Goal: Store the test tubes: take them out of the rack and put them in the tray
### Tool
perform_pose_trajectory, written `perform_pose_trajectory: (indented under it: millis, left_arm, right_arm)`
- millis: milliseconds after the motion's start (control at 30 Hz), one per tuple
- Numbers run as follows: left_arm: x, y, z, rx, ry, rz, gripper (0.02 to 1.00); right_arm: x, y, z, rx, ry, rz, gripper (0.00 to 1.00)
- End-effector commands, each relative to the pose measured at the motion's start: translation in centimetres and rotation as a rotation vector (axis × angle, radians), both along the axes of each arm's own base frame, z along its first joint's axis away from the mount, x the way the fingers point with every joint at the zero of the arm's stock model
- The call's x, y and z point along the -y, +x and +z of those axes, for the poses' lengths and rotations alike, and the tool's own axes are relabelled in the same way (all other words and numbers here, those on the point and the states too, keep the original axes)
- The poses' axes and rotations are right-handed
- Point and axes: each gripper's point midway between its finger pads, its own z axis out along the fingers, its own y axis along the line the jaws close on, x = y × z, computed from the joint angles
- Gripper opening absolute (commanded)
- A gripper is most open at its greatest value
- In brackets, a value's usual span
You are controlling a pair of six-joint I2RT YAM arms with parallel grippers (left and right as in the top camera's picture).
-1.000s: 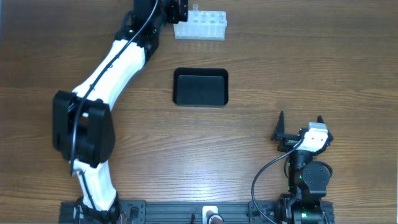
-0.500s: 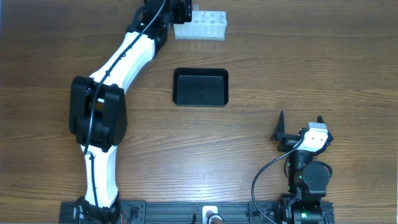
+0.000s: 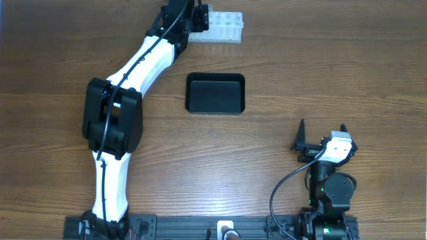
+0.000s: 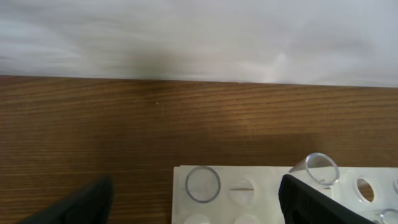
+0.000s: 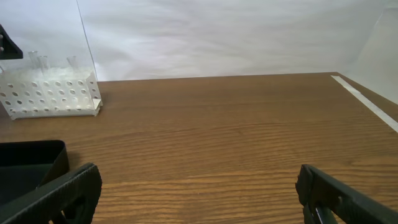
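Top view: the left tool (image 3: 198, 15), spread apart, has moved over the rack's (image 3: 225, 28) left end.

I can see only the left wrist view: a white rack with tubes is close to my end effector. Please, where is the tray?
Observer: In the top view the black tray lies below the rack in the picture, apart from it.
Operator: Is something inside it?
Observer: No, its floor looks bare.
Operator: Is the right arm in my way?
Observer: No. The right end effector is open and far from rack and tray, low on the right of that picture.
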Motion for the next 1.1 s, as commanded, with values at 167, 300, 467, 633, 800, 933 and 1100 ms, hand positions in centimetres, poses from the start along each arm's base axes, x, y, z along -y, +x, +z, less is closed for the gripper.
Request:
perform_pose_trajectory:
  millis: [167, 300, 467, 633, 800, 933, 1100]
  left_arm:
    - [-0.6, 1.4, -0.6, 0.041, -0.001, 0.058, 0.829]
    - [-0.3, 1.8, -1.2, 0.037, -0.007, 0.061, 0.794]
    - [-0.5, 1.9, -1.3, 0.041, -0.014, 0.082, 0.695]
    - [-0.3, 2.0, -1.1, 0.052, -0.018, 0.080, 0.601]
    - [-0.2, 2.1, -0.7, 0.070, -0.016, 0.094, 0.544]
    - [0.0, 2.1, -0.6, 0.075, -0.019, 0.090, 0.496]
    - [0.1, 2.1, -0.6, 0.075, -0.036, 0.098, 0.411]
  right_arm:
    - [0.3, 0.0, -0.1, 0.003, -0.005, -0.015, 0.991]
    - [0.3, 0.0, -0.1, 0.003, -0.005, -0.015, 0.991]
    - [0.3, 0.0, -0.1, 0.003, -0.005, -0.015, 0.993]
    - [0.3, 0.0, -0.1, 0.003, -0.005, -0.015, 0.993]
    - [0.3, 0.0, -0.1, 0.003, -0.005, -0.015, 0.991]
    - [0.3, 0.0, -0.1, 0.003, -0.005, -0.015, 0.991]
    - [0.3, 0.0, -0.1, 0.003, -0.005, -0.015, 0.991]
